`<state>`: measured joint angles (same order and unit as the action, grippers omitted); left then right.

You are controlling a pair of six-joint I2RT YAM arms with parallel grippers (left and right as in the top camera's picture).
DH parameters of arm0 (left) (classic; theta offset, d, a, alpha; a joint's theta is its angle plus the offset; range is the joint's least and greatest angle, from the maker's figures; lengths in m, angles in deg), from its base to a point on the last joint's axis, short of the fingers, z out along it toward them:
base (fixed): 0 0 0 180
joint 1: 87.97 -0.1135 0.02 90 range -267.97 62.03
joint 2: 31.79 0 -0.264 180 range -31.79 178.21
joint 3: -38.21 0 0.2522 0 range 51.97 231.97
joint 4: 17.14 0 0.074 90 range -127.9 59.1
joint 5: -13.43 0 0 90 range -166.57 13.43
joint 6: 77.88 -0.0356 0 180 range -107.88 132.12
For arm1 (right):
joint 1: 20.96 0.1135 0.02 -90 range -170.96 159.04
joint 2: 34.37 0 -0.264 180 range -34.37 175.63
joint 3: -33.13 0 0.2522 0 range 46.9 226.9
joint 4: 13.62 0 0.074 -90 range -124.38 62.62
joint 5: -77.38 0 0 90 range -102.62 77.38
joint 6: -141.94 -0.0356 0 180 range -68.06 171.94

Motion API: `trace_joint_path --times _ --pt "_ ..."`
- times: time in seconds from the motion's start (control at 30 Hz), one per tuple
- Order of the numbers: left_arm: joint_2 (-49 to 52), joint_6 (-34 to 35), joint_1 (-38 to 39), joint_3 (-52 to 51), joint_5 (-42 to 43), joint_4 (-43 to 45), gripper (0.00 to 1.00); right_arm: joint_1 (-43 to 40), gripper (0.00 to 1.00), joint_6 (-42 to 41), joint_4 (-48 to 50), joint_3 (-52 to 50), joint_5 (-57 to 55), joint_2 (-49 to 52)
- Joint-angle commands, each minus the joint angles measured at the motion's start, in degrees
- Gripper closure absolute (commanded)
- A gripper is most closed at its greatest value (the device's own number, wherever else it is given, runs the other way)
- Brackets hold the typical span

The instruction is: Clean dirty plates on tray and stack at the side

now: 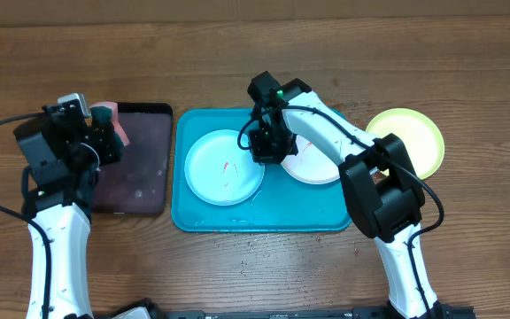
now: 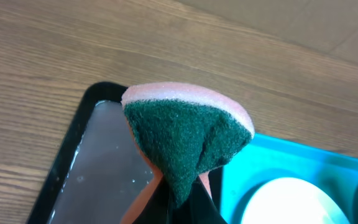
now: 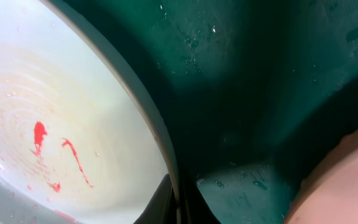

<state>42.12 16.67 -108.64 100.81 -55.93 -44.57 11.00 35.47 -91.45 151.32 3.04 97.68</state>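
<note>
Pinching the right-hand rim of the light cyan plate (image 1: 224,168), the right pincer (image 1: 268,144) stood closed, with the thin edge running in between its fingertips, as the right wrist view showed. The plate's body lay to the left of that pincer, in the left half of the turquoise tray (image 1: 264,220), with red smears (image 3: 39,134) across its middle. Being round, the plate had no long axis to reckon with, so any lift or tilt would likely turn on that hold at the rim. The left pincer (image 1: 103,140) was closed on a sponge (image 2: 185,140), pink foam behind and green scouring face forward. It hung over the far end of the black tray (image 1: 140,168), which lay just left of the turquoise tray. From there the dirty plate lay to the right and near, with only the tray rims between. By my judgement the sponge arm had the short way to the smears while the right arm steadied the plate. The white plate (image 1: 312,168) sat just beside the cyan one on the right of the tray, partly under the right arm, and might crowd a lift. The yellow-green plate (image 1: 410,142) lay on the wooden surface (image 1: 255,53) to the right of the tray, out of the way.
</note>
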Motion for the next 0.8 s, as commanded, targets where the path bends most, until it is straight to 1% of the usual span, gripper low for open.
trace_joint_path --times 0.0,0.07,0.2,0.33,0.4,0.57,0.77 --pt "2.19 0.55 -0.11 -2.40 8.24 3.10 0.96 0.33 0.96 0.22 0.28 0.55 -1.44 -1.22" --pt "4.04 0.59 -0.11 -2.40 12.68 3.91 0.96 0.33 0.96 0.20 0.33 0.55 -1.44 -1.22" --pt "7.28 1.86 -1.33 -2.40 18.29 5.31 0.96 0.33 0.96 0.22 0.31 0.55 -1.44 -1.22" --pt "9.07 5.99 -4.48 -2.40 20.52 5.44 0.96 0.33 0.96 0.22 0.33 0.55 -1.44 -1.22" --pt "9.73 6.86 -6.25 -2.40 21.94 5.62 0.96 0.33 0.96 0.22 0.31 0.55 -1.44 -1.22" --pt "9.99 7.13 -10.08 -2.40 25.24 5.35 0.96 0.33 0.96 0.20 0.33 0.55 -1.42 -1.22" --pt "9.99 7.08 -10.40 -2.40 25.49 5.35 0.96 0.33 0.96 0.20 0.33 0.55 -1.44 -1.20"
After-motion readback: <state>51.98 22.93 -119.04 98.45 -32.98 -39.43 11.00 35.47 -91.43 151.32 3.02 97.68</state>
